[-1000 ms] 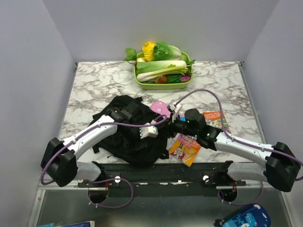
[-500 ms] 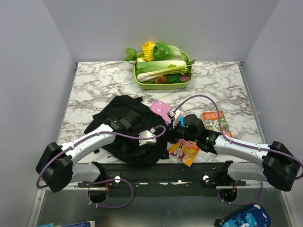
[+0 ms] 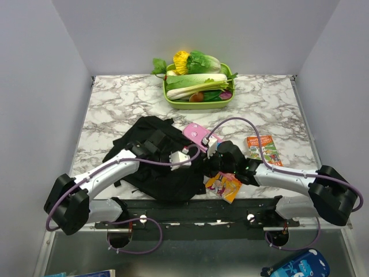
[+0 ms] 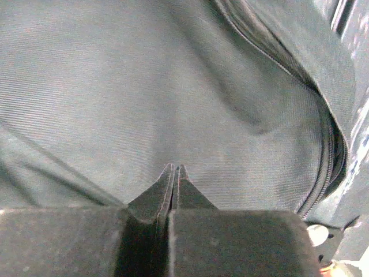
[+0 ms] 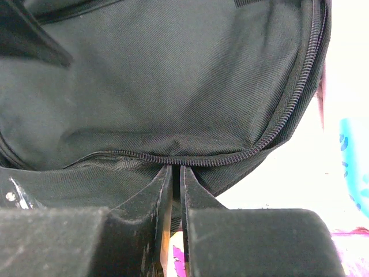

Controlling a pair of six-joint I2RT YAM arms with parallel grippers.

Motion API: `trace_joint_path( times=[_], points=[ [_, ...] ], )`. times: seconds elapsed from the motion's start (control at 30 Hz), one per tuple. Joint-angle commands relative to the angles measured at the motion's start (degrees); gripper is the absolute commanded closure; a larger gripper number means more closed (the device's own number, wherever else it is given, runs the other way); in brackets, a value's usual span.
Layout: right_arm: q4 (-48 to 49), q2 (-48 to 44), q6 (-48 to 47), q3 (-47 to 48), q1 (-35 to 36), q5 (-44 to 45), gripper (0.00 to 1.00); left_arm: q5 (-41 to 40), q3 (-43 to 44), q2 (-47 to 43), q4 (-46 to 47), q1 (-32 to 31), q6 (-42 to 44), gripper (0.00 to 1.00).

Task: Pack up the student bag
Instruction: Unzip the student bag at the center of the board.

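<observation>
Both hands have closed on the large soft black fabric student bag (image 3: 153, 167), lower left-centre on the marble desk (image 3: 115, 104). Left hand (image 4: 174, 168) is pressed shut against fabric (whether it pinches a fold, I cannot tell); right hand (image 5: 176, 168) nips the zip edge. This looks like the opening step: next, spread the mouth.

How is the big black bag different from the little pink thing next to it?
The student bag is black, floppy and far bigger; the pink case is small and bright. The bag lies nearer the front edge; the case lies further back. Both rest on the marble table.
</observation>
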Motion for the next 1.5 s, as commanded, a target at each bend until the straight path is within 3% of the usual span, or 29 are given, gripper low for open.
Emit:
trace_joint_path(
  times=[0.0,0.07,0.1,0.13,0.17,0.2,0.27,0.3,0.37,0.7,0.87,1.07,1.33,1.47],
  points=[
    [-2.4,3.1,1.2,0.0,0.9,0.9,0.83,8.1,7.0,-0.5,-2.2,6.7,-0.8,1.00],
    [-2.4,4.7,0.9,0.7,0.9,0.9,0.83,13.3,10.7,0.4,-4.4,9.0,-2.0,0.99],
    [-1.9,4.8,0.7,1.2,0.9,0.7,0.83,15.2,11.9,1.0,-5.2,10.4,-2.7,0.92],
    [-1.4,4.7,0.7,1.4,0.9,0.7,0.83,16.6,13.7,1.7,-5.8,10.7,-5.0,0.67],
    [-0.7,4.2,0.9,1.4,0.9,0.7,0.83,18.7,14.0,2.4,-5.6,10.8,-6.3,0.59],
    [1.3,3.9,1.3,1.4,0.9,0.7,0.83,19.6,14.2,2.7,-5.1,10.9,-7.6,0.43],
    [3.7,3.2,2.2,1.7,1.0,0.7,0.83,21.5,13.5,3.2,-2.8,10.9,-10.9,0.22],
    [6.1,3.2,2.7,1.9,0.9,0.6,0.83,22.7,13.2,3.7,-2.1,10.9,-12.1,0.18],
    [8.7,3.1,4.2,2.1,0.9,0.6,0.84,23.0,12.2,5.3,-0.1,10.9,-14.1,0.01],
    [23.9,7.6,9.4,2.5,1.0,-2.5,0.87,18.7,9.2,6.1,9.6,10.9,-22.3,0.01],
    [23.6,9.2,9.5,3.4,0.9,-2.3,0.89,24.7,9.7,7.5,10.9,10.9,-24.8,0.01],
    [23.2,9.7,9.4,4.1,0.9,-1.8,0.91,25.6,8.3,9.7,11.8,10.4,-23.7,0.01],
    [21.8,9.1,8.4,4.5,0.8,0.4,0.93,16.8,6.7,10.1,11.1,9.2,-15.2,0.01],
    [21.0,9.5,8.0,4.8,0.5,1.0,0.94,15.6,7.0,9.4,9.3,9.2,-13.7,0.18]
  ],
)
